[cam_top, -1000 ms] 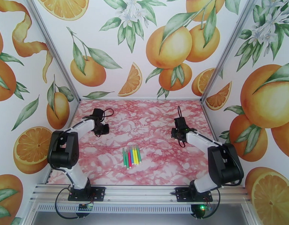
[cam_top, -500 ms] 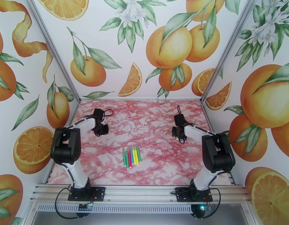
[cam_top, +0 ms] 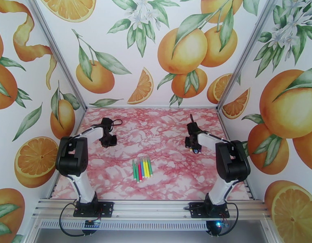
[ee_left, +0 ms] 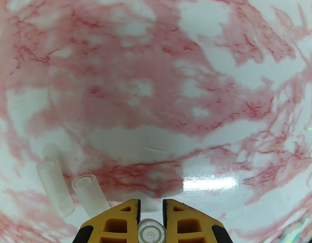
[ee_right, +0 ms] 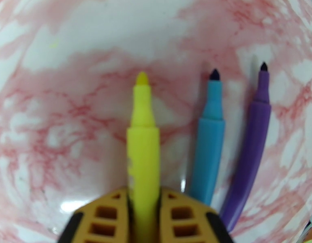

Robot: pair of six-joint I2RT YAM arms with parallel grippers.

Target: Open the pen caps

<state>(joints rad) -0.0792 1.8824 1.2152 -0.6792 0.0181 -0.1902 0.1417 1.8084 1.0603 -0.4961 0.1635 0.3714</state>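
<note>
A row of capped pens [cam_top: 142, 169], green, red and yellow, lies at the middle front of the pink marbled table. Over the left middle of the table, my left gripper [cam_top: 108, 141] [ee_left: 150, 204] is shut on a clear pen cap [ee_left: 150, 231], seen end-on between the yellow fingers. Two more clear pen caps [ee_left: 54, 187] [ee_left: 89, 195] lie on the table just left of it. My right gripper [cam_top: 193, 145] [ee_right: 144, 193] is shut on an uncapped yellow pen [ee_right: 143, 138], tip pointing away. An uncapped blue pen [ee_right: 209, 138] and a purple one [ee_right: 253, 134] lie right beside it.
The table [cam_top: 164, 130] is walled on three sides by orange-print panels. An aluminium rail [cam_top: 152, 208] carrying both arm bases runs along the near edge. Open marbled surface lies between the two grippers and behind the pen row.
Both arms have moved, their elbows drawing in toward the table. The grippers stayed over nearly the same spots, still holding the cap and the yellow pen.
</note>
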